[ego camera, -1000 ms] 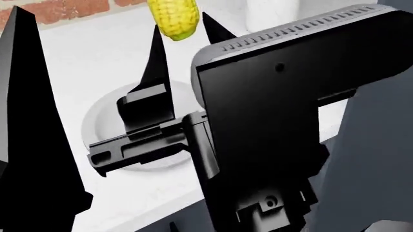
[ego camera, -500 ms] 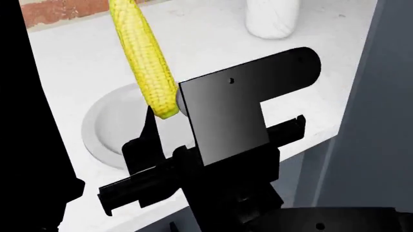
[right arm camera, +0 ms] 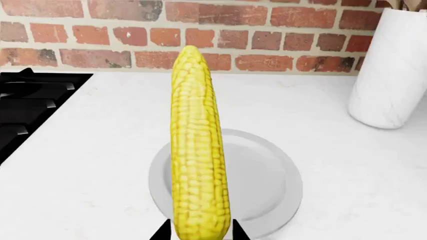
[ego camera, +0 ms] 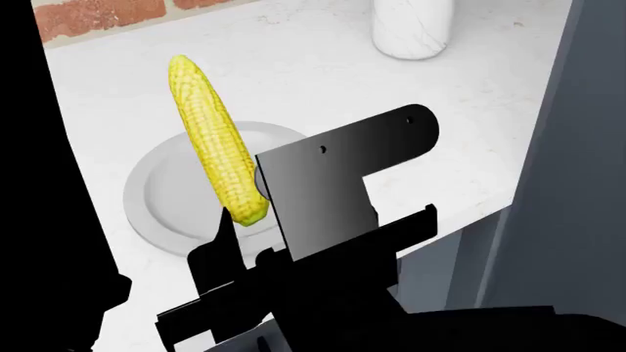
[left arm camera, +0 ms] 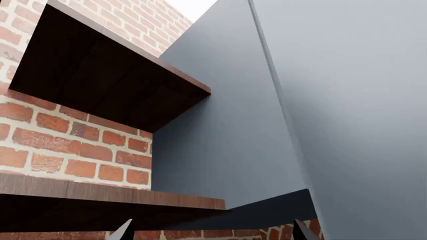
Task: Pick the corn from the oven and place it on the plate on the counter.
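The right pincer (right arm camera: 198, 235) is pinching the thick end of the corn (right arm camera: 196, 170), which is pointing straight out beyond its tips and hanging above the plate (right arm camera: 267, 185) on the counter (right arm camera: 93, 165), apparently lined up for setting down.

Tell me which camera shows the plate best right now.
Right wrist view: the plate is nearly whole, only a strip hidden behind the corn held in the right pincer. Head view shows the plate partly blocked by the arm. Left wrist view shows none of it.
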Robot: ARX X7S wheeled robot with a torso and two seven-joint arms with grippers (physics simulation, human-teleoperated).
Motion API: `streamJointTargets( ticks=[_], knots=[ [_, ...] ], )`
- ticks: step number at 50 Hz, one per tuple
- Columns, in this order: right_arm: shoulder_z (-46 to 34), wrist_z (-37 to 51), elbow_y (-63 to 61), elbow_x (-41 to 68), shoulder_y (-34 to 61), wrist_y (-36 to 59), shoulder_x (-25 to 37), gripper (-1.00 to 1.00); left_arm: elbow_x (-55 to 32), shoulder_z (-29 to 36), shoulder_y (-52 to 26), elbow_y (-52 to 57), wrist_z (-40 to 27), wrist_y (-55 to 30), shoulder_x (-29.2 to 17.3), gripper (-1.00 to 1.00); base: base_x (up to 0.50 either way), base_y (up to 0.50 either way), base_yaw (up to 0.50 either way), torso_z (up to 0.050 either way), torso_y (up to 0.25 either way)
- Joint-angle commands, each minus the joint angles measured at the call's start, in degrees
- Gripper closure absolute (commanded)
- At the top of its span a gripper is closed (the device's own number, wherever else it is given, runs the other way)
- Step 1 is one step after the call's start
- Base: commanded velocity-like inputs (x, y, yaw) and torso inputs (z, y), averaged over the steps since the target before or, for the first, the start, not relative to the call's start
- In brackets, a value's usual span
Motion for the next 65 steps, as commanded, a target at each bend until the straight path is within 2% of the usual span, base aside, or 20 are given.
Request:
streamJointTargets(
  ticks=[1,27,43,50,65],
  knots=[
    [-0.4,-1.6,1.9,-1.2,-0.5,0.7,-1.1,1.00,0.5,0.2,0.5,0.0,0.0,0.0,0.1,-1.00,0.00,0.00,0.00,0.000,0.000],
    [0.3,-1.3,1.6,-4.7,-0.8,-0.5,-1.4,1.00,0.7,0.9,0.5,0.0,0.0,0.1,0.1,-1.00,0.00,0.00,0.00,0.000,0.000],
    [0.6,-1.8,0.6,-6.7,-0.9,-0.8,-1.5,1.00,1.2,0.5,1.3,0.0,0.0,-0.2,0.6,-1.00,0.32,0.37,0.00,0.000,0.001],
    [0.0,-1.0,0.0,-7.0,0.1,0.5,-2.2,1.00,1.2,0.2,1.5,0.0,0.0,-0.4,0.8,-1.00,0.00,0.00,0.00,0.000,0.001],
    [-1.3,-4.0,5.6,-5.4,2.4,3.2,-5.0,1.00,-0.2,-1.1,0.2,0.0,0.0,-0.5,1.4,-1.00,0.00,0.00,0.00,0.000,0.000]
  ],
)
